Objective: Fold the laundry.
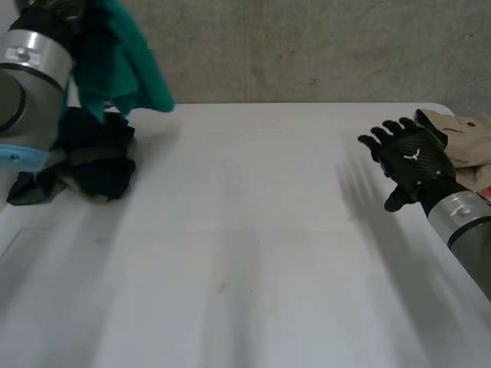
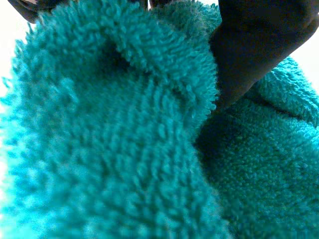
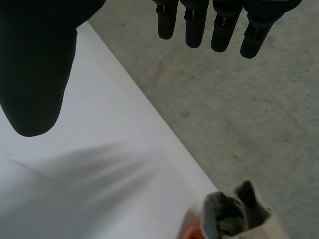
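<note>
A teal terry towel point(image 1: 123, 57) hangs above the table's far left corner, held up at the end of my left arm point(image 1: 31, 73). In the left wrist view the towel point(image 2: 114, 134) bunches in thick folds, and my left hand point(image 2: 254, 50) has its thumb pressed into the pile, pinching it. My right hand point(image 1: 410, 157) hovers over the table's far right part with straight, spread fingers point(image 3: 199, 25) and nothing in it.
A heap of dark clothes point(image 1: 96, 157) lies on the white table point(image 1: 253, 230) under the lifted towel. Beige cloth point(image 1: 460, 138) sits at the far right corner behind my right hand, with something orange beside it point(image 3: 192, 231). A grey wall stands beyond the far edge.
</note>
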{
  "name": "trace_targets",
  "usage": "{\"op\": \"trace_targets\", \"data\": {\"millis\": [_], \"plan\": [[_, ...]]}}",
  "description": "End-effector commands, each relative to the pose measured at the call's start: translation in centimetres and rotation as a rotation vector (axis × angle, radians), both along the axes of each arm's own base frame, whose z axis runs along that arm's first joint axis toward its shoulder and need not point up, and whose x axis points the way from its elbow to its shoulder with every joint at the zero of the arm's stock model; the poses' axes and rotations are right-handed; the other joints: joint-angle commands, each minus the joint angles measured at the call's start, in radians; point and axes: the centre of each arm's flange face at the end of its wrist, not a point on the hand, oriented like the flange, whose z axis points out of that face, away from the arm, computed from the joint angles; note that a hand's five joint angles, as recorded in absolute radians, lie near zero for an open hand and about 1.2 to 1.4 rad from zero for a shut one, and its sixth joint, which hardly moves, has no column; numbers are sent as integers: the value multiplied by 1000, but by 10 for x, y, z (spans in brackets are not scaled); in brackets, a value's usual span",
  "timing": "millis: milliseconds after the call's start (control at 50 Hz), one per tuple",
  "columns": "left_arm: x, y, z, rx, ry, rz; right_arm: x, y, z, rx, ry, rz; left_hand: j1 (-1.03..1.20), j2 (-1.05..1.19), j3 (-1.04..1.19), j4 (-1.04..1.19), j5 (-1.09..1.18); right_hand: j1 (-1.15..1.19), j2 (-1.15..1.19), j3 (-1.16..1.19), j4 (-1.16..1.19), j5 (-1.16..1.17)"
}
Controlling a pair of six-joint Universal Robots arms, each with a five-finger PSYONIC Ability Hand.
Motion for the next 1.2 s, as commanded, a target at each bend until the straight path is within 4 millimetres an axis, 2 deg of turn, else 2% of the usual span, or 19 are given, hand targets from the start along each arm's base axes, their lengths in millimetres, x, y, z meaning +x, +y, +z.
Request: {"op": "trace_targets", "data": {"millis": [20,80,120,140,220,300,360,400,480,520,580,700,860,900,980,1040,1120,1180,1200], "plan": [[-78,88,-11,134,109,-333,-2,-2,8,-24,-2,-38,300,202,208,197,233,-49,-34,-35,-37,-48],[-102,115,-25,197,117,-434,-4,-2,7,-21,-3,-42,300,202,208,197,233,-49,-34,-35,-37,-48],[-109,121,-34,225,104,-451,-5,-2,7,-19,-2,-45,300,202,208,197,233,-49,-34,-35,-37,-48],[-112,120,-44,253,94,-452,-5,-2,6,-16,-2,-45,300,202,208,197,233,-49,-34,-35,-37,-48],[-138,127,-120,451,-25,-471,-4,1,5,10,1,-44,300,202,208,197,233,-49,-34,-35,-37,-48],[-150,140,-159,529,-168,-468,-4,4,4,48,6,-39,300,202,208,197,233,-49,-34,-35,-37,-48],[-147,142,-171,559,-238,-434,-4,4,4,77,10,-39,300,202,208,197,233,-49,-34,-35,-37,-48],[-146,144,-173,574,-251,-422,-4,4,4,108,10,-40,300,202,208,197,233,-49,-34,-35,-37,-48],[-141,145,-172,588,-256,-382,-4,4,8,177,-30,-42,-10,-108,-102,-113,-77,-49,-34,-35,-37,-48],[-137,144,-163,579,-245,-344,-4,6,12,227,-60,-45,-418,-516,-510,-520,-485,-49,-34,-35,-37,-48],[-124,145,-153,589,-236,-270,-5,10,14,290,-66,-50,-656,-754,-748,-759,-723,-49,-34,-35,-37,-48],[-100,147,-135,600,-204,-195,-12,26,25,518,-32,-77,-798,-895,-890,-900,-865,-49,-34,-35,-37,-48],[-80,150,-155,673,-227,-172,-14,42,15,631,-1,-55,-868,-966,-960,-971,-935,-49,-34,-35,-37,-48],[-80,147,-162,698,-217,-185,-12,45,9,628,3,-37,-868,-966,-960,-971,-935,-39,-24,-25,-27,-39],[-95,136,-199,819,-187,-274,-10,42,-6,633,8,-30,-839,-937,-931,-941,-906,164,178,177,175,164],[-107,134,-210,866,-167,-327,-9,34,-18,633,8,-35,-766,-864,-858,-868,-833,536,550,549,547,536],[-118,131,-222,948,-165,-381,-7,25,-15,574,0,-29,-379,-477,-471,-481,-446,1100,1114,1113,1111,1100],[-126,120,-211,930,-161,-396,1,17,-6,498,-2,-8,245,147,153,143,178,1173,1188,1187,1184,1173],[-126,116,-208,921,-153,-391,4,14,-3,478,-3,-1,299,201,207,197,232,1173,1188,1187,1184,1173]]}}
